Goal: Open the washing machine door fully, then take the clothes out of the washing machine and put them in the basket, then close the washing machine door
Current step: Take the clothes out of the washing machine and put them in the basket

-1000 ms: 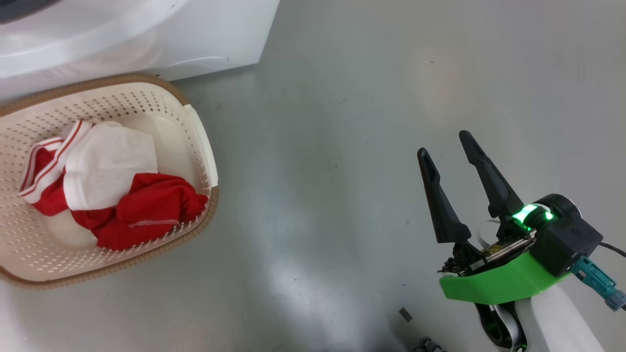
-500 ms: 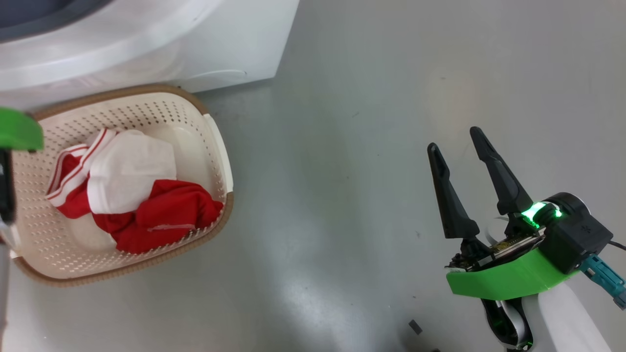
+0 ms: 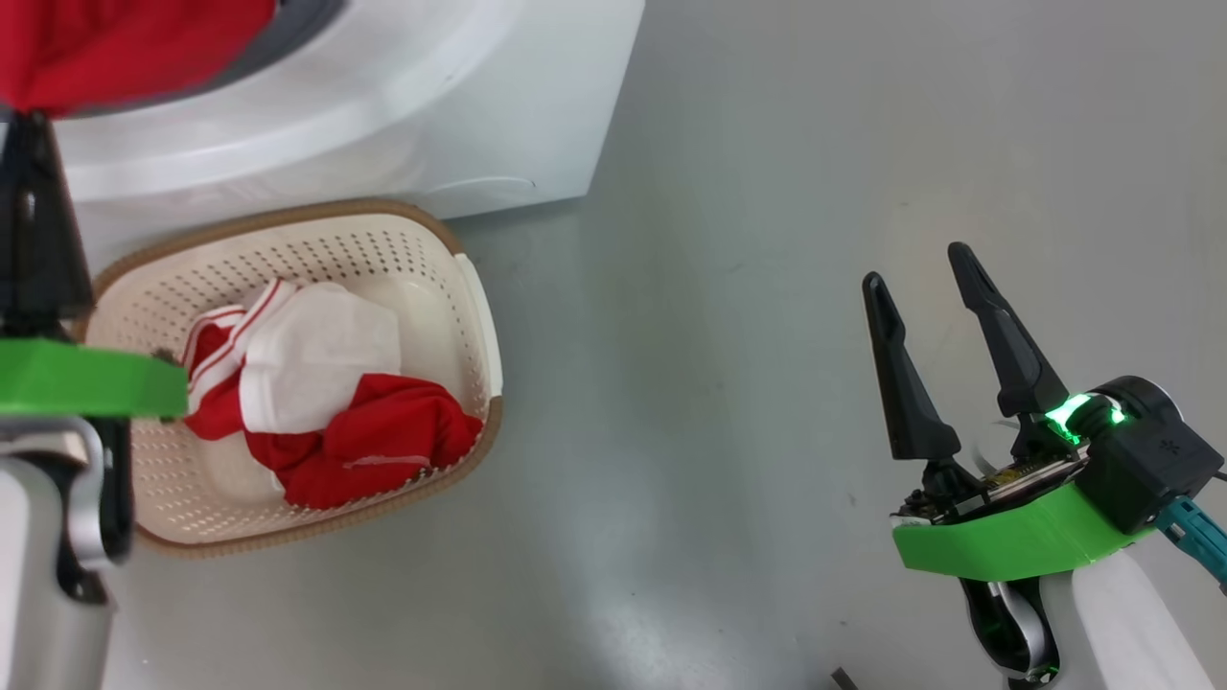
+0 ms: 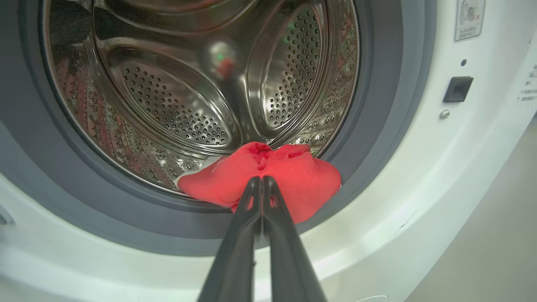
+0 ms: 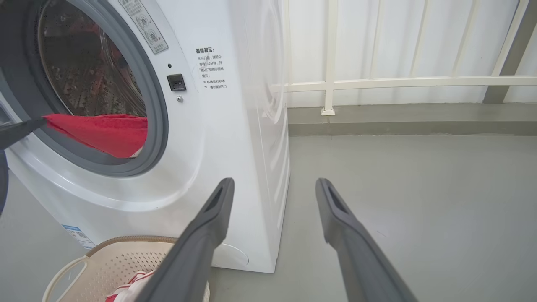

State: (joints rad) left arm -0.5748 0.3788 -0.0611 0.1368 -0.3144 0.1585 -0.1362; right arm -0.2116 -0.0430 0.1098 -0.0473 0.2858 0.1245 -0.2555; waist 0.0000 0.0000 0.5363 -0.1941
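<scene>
Left wrist view: the left gripper [image 4: 261,180] points straight at the open mouth of the washing machine [image 4: 423,167], its two dark fingers clamped together on a bunched fold of a red garment [image 4: 312,180]. The soft cloth lies across the lower lip of the grey rubber ring [image 4: 379,105], partly out of the shiny perforated steel drum [image 4: 176,96] (from the other arm's camera it reads as a red band, its long axis running from the fingertips back into the opening). The right gripper [image 3: 915,266] hangs well to the side over the grey floor [image 3: 719,287], fingers spread wide, grasping nothing. In front of the machine sits the cream perforated basket [image 3: 403,264] with a brown woven-look rim, a crumpled red-and-white bundle [image 3: 383,446] inside.
</scene>
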